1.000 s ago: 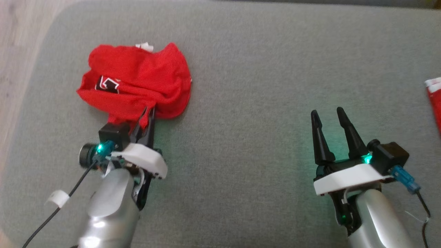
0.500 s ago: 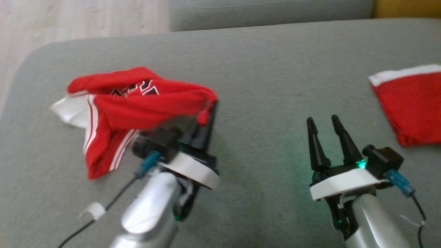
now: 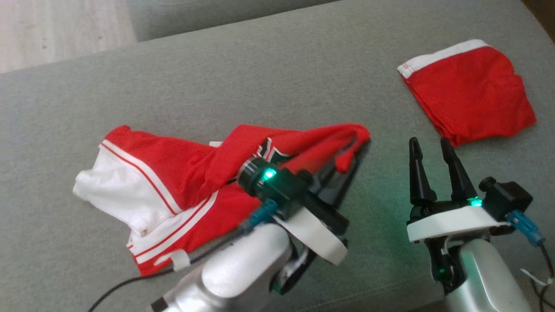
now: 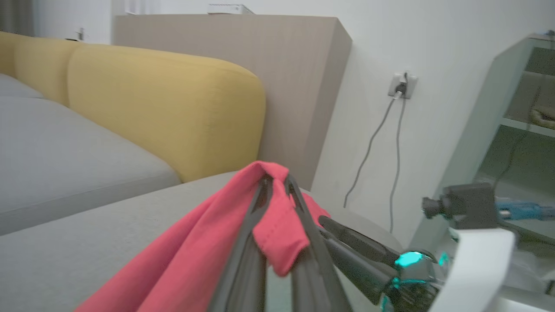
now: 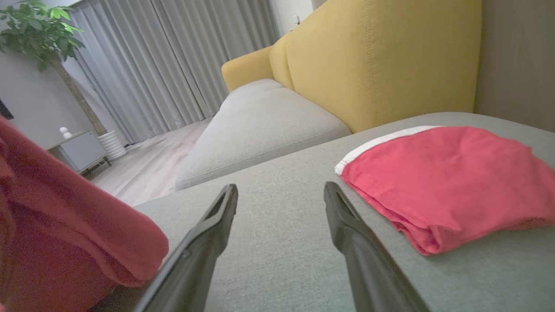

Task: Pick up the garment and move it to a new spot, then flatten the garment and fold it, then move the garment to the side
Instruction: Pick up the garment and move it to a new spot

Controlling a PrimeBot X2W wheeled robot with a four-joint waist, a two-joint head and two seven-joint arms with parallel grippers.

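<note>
The garment point(image 3: 186, 177) is red with white panels and stripes and a black logo; it trails across the grey cushion point(image 3: 260, 78) toward the left. My left gripper point(image 3: 362, 145) is shut on a red edge of it, lifted at the cushion's middle. In the left wrist view the garment point(image 4: 277, 225) drapes over the closed fingers point(image 4: 260, 203). To the right, my right gripper point(image 3: 429, 145) stands open and holds nothing. The right wrist view shows its fingers point(image 5: 221, 216) spread over bare cushion, with the garment point(image 5: 65, 208) at the left.
A second red piece with a white band point(image 3: 470, 93) lies folded at the cushion's back right, just beyond my right gripper; it appears as the red piece point(image 5: 451, 182) in the right wrist view. Yellow sofa backrest point(image 5: 381, 56) stands behind. Wooden floor point(image 3: 56, 30) lies beyond the cushion's far-left edge.
My left gripper has carried the garment's edge rightward toward the middle, dragging the cloth out long. The head camera has turned right, bringing the second red piece into view. The right gripper stays open.
</note>
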